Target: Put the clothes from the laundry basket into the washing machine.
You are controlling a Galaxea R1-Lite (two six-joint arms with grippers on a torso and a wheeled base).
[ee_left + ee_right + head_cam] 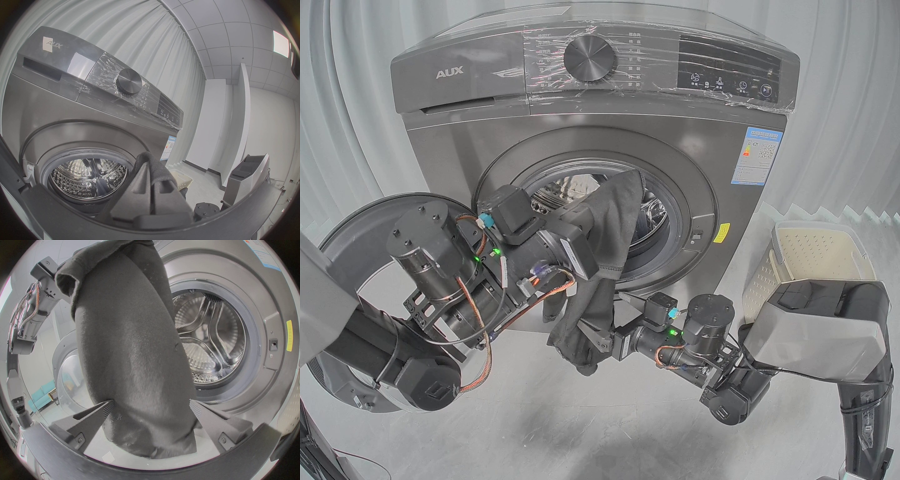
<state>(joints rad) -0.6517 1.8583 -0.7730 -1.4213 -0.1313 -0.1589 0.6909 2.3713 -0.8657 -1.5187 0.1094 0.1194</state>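
A: Where is the dark garment [612, 225] found?

B: It is held up before the open mouth of the washing machine [487, 150]. Its upper end is raised against the opening of the drum [209, 343], and the rest is left hanging down the front.

A: By what is it held?

B: It is pinched by the left gripper [152, 193], whose fingers [162, 197] are closed together on a fold of the cloth.

A: And the right gripper [151, 405]?

B: It is placed lower, with its fingers [218, 421] spread wide on either side of the hanging lower part. The cloth is not pressed by them.

A: What else is seen?

B: The door [344, 250] is swung open to the robot's left. The laundry basket [819, 250] is set on the floor [581, 425], just beside the machine on the right.
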